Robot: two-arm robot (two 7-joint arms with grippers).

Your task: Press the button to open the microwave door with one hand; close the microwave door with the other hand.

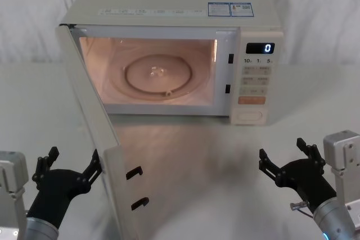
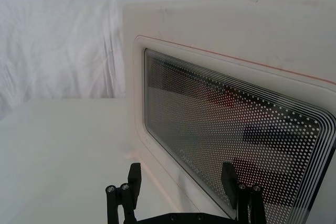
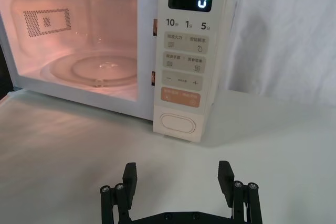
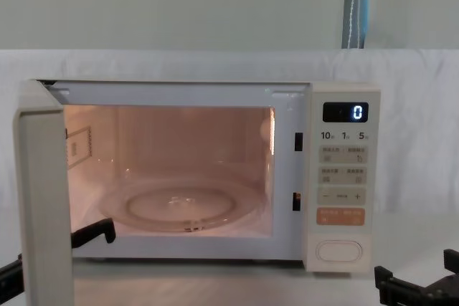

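A: Currently, how is the microwave door (image 1: 93, 139) placed?

B: It is swung wide on its left-hand hinge, edge-on to the robot, so the lit cavity (image 1: 149, 71) and glass turntable (image 1: 159, 74) are exposed. The button (image 1: 250, 116) is found at the bottom of the control panel (image 1: 257, 77), below the orange key (image 1: 251, 100). The opening step is judged complete; closing is not yet done.

A: What is reported for the grippers?

B: The left gripper (image 1: 67, 167) is positioned just beside the outer face of the door, near its free edge, with fingers spread and nothing held. In the left wrist view the door window (image 2: 231, 135) is seen close ahead of the fingers (image 2: 134, 177). The right gripper (image 1: 284, 164) is held low in front of the control panel, well apart from it, jaws likewise spread and empty.

A: How is the door expected to handle?

B: It is judged rigid, light and freely hinged. No grasp is needed; a flat push is advised on the cream frame near the free edge, away from the hinge. The window is best avoided, and the latch hooks (image 1: 135, 186) should be allowed to seat gently.
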